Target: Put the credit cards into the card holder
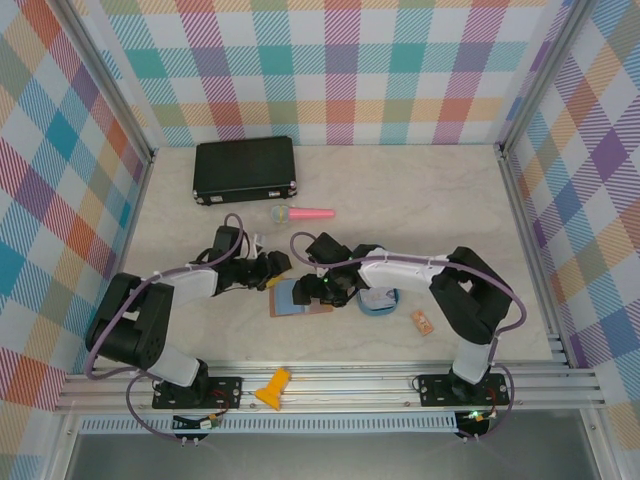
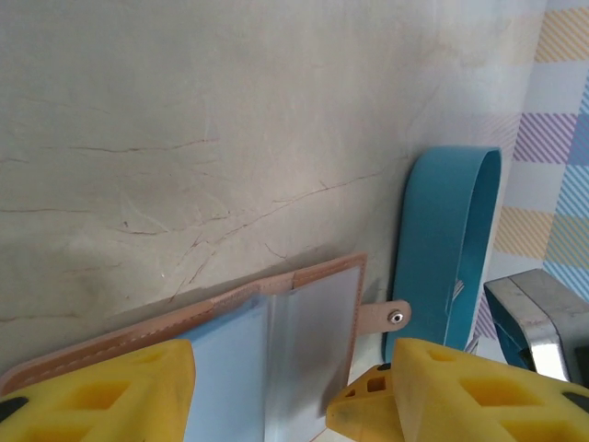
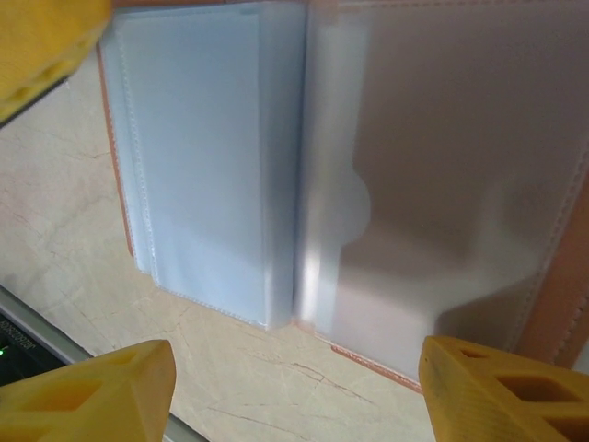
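Table (image 1: 400, 200), pale marbled top, plaid walls on three sides. Holder (image 1: 292, 300) lies open and flat near the middle of the table, in front of both arm bases, with the tray (image 1: 378, 305) just to its right. Left gripper (image 1: 272, 268) reaches in from the left and sits at the holder's upper-left edge. Right gripper (image 1: 325, 290) comes in from the right, low over the holder's right half. Left wrist view: left gripper (image 2: 262, 387) has its yellow fingers (image 2: 101, 396) spread, one on each side of the holder's (image 2: 304, 313) sleeve stack, pinching nothing; whether they touch the leather, cannot tell. The pinkish-brown border runs along the far side and the snap tab points toward the tray (image 2: 446, 230), which stands just beyond it. Right wrist view: right gripper (image 3: 294, 387) is also spread wide, fingers (image 3: 92, 391) well apart and gripping nothing. The holder (image 3: 442, 184) lies below it, with a grey-blue stack of clear sleeves to the left and a single frosted sleeve with a thumb notch over the brown leather to the right. Another yellow finger shows in the top-left corner of that view. Case (image 1: 245, 170) sits at the far left of the table, well apart from the holder. Orange tag (image 1: 421, 321) lies right of the tray.
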{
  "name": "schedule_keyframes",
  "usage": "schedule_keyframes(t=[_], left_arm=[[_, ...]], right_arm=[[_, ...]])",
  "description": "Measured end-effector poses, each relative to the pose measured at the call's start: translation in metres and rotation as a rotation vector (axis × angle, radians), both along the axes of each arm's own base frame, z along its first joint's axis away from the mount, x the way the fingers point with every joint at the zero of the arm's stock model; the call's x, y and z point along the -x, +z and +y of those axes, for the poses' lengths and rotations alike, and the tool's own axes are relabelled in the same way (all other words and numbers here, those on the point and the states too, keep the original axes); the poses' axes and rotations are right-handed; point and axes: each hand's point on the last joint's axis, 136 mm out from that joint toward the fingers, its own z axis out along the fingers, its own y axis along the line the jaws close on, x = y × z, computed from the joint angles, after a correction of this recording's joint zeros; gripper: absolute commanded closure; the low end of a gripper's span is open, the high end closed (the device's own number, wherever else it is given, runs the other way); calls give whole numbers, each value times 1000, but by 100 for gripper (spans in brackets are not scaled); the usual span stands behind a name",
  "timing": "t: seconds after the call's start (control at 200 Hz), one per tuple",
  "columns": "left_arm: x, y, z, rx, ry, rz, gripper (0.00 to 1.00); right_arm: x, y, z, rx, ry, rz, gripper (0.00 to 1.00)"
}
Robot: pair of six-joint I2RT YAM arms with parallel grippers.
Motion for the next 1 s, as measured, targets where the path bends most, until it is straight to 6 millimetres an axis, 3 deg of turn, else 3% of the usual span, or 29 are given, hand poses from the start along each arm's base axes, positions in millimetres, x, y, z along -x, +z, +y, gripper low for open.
schedule_keyframes(t=[0.265,0.535,0.62,0.805,1.0], left_arm=[[6,-7,-2,-1,-8,15,41],[47,-11,10,-7,-2,52,41],[56,-9,11,5,3,52,40],[60,-3,-2,49,0,56,41],[65,-8,-2,82,30,72,41]], right_arm=[[-8,-8,-3,18,-46,27,27],[-44,-8,-11,18,-127,22,26],[-57,-7,-3,-4,-135,22,26],[-84,-3,34,-132,-138,11,28],[-98,5,49,-180,-134,-24,28]])
